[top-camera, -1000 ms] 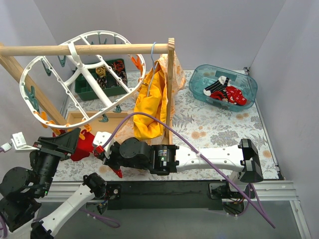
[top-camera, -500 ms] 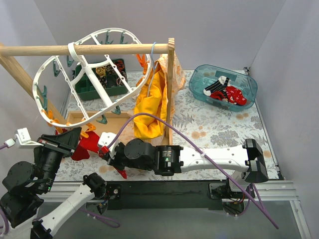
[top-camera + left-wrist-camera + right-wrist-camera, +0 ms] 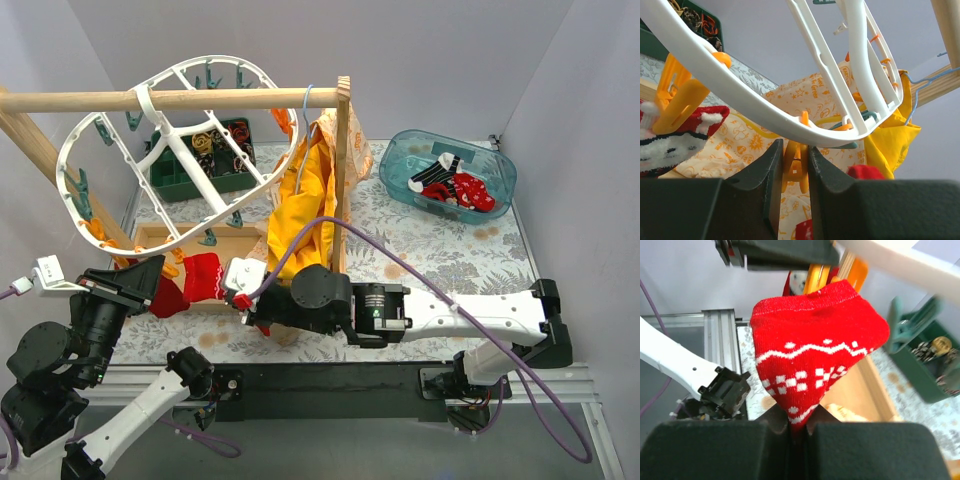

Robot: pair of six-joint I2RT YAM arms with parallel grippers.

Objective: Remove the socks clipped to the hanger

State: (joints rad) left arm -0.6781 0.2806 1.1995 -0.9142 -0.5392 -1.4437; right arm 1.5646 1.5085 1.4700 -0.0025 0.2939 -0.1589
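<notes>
The white oval hanger (image 3: pixel 185 155) hangs tilted from the wooden bar; its rim (image 3: pixel 740 102) crosses the left wrist view. My left gripper (image 3: pixel 795 150) is shut on an orange peg (image 3: pixel 795 172) under that rim. My right gripper (image 3: pixel 797 422) is shut on the lower tip of a red sock (image 3: pixel 815 345) with white pattern. The sock's top edge reaches the orange pegs just below my left gripper. From above, this sock (image 3: pixel 205 275) stretches between my left gripper (image 3: pixel 150 275) and right gripper (image 3: pixel 245 300). Another sock (image 3: pixel 675 140), red, white and black, hangs from a neighbouring orange peg (image 3: pixel 675 107).
A yellow garment (image 3: pixel 300 215) on a thin blue hanger hangs beside the wooden post (image 3: pixel 343 170). A teal bin (image 3: pixel 400 160) at the back right holds socks (image 3: pixel 455 185). A green box (image 3: pixel 165 175) and a wooden tray (image 3: pixel 150 235) lie under the hanger.
My left gripper has shut on the orange peg. My right arm has moved right, pulling the red sock out. The hanger has swung and tilted.
</notes>
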